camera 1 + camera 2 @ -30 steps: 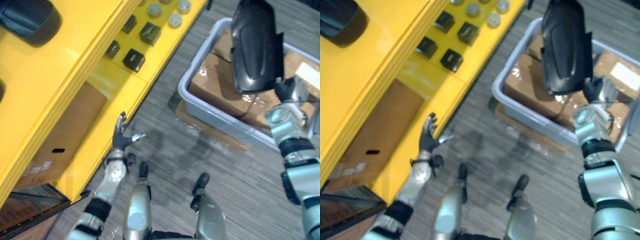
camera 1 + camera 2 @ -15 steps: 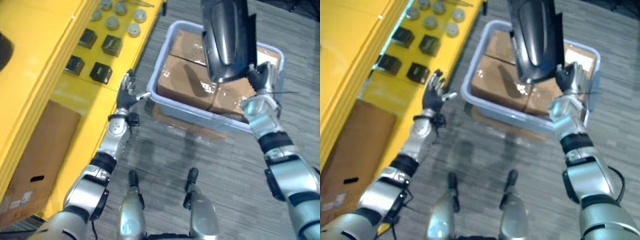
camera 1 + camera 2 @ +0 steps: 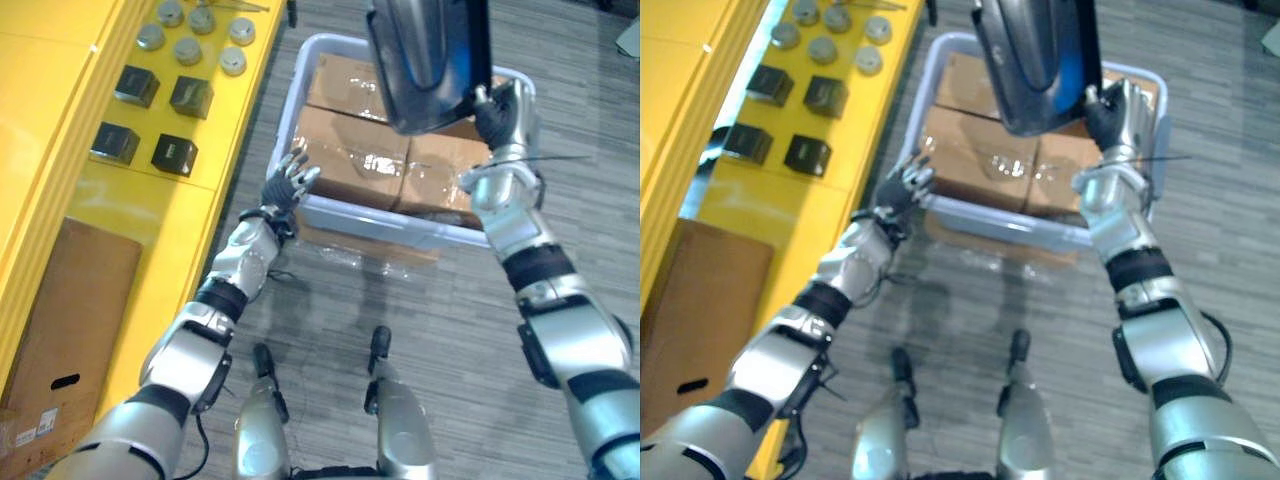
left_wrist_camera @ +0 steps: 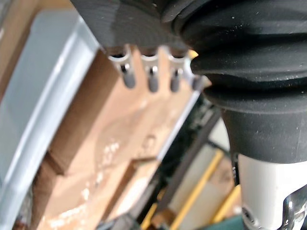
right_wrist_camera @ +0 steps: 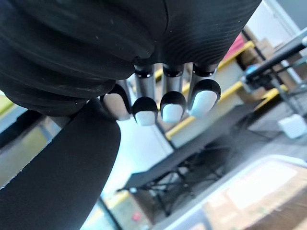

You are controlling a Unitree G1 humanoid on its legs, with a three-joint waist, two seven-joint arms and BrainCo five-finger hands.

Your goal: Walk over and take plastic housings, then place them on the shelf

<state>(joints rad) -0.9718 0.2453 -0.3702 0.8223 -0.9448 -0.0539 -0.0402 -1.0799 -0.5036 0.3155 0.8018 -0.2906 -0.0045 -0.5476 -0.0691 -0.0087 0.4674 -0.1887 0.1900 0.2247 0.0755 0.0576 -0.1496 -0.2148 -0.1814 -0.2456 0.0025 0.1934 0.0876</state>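
A large black plastic housing is held up above the grey bin, and my right hand is shut on its lower right edge. In the right wrist view most fingertips stand clear of the dark housing, beside its edge. My left hand reaches forward, open with fingers spread, just short of the bin's near left rim. The left wrist view has straight fingers over a taped cardboard box. The yellow shelf runs along the left.
The grey bin holds taped cardboard boxes. On the yellow shelf sit several black blocks and grey discs. A brown carton lies on a lower level of the shelf. Grey striped carpet lies before the bin.
The camera has swung from the shelf toward the bin. My left arm has stretched forward, bringing the open hand up to the bin's rim. The right hand keeps the housing raised.
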